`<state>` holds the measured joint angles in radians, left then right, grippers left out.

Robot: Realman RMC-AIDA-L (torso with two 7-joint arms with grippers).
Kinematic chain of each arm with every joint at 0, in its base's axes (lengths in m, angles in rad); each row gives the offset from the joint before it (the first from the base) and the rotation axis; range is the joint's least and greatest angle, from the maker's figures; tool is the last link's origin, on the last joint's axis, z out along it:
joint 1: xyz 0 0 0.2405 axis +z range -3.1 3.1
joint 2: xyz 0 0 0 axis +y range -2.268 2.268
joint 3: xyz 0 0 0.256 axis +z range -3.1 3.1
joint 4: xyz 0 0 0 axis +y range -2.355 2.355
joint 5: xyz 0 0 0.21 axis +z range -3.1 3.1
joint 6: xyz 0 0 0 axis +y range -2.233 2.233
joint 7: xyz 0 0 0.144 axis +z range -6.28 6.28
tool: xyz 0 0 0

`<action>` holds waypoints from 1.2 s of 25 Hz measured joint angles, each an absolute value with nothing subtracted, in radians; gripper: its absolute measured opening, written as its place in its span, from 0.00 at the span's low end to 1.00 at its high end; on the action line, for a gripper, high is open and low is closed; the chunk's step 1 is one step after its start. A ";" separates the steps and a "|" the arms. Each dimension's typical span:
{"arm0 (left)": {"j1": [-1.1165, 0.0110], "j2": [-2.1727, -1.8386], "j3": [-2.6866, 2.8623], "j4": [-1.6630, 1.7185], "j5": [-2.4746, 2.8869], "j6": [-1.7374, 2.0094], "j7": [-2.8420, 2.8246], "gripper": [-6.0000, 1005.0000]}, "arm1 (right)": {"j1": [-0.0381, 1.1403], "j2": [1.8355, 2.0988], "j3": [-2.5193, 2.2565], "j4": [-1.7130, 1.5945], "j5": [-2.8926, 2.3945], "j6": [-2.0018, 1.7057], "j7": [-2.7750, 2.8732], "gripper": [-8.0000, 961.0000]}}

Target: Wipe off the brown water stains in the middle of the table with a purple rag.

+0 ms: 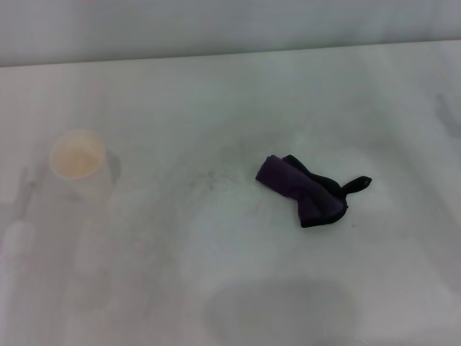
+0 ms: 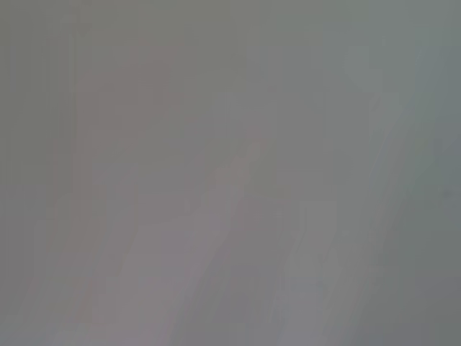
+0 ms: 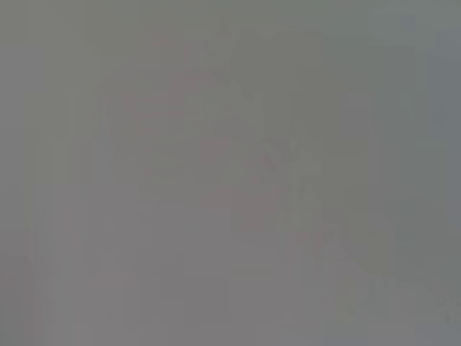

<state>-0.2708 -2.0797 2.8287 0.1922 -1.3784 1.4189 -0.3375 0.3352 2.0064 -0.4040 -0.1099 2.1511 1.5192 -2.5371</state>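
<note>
Lying bunched, purple rag (image 1: 302, 189); arms unseen.

- No text, label, brand, number or sign can be read in any of the views.
- The purple rag (image 1: 302, 191), the white cup (image 1: 78, 164) and the tabletop (image 1: 216, 94) bear no legible print.

A wide white table (image 1: 238, 94) with faint grey smudges is seen in the head view. A bunched purple rag (image 1: 308, 191) with black edging and a thin black tail is laid right of centre. A white paper cup (image 1: 78, 167) is stood well apart on the left. No distinct brown stain can be made out on the surface.
</note>
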 joint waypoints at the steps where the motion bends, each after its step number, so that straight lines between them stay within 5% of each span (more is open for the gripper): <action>1: -0.272 -2.080 2.829 0.193 -1.378 1.419 -0.337 0.88 | 0.345 2.008 -0.404 -0.089 2.150 1.499 -2.630 0.90; 30: -0.381 -2.079 2.829 0.155 -1.431 1.423 -0.330 0.88 | 0.542 2.025 -0.389 0.024 2.158 1.290 -2.781 0.90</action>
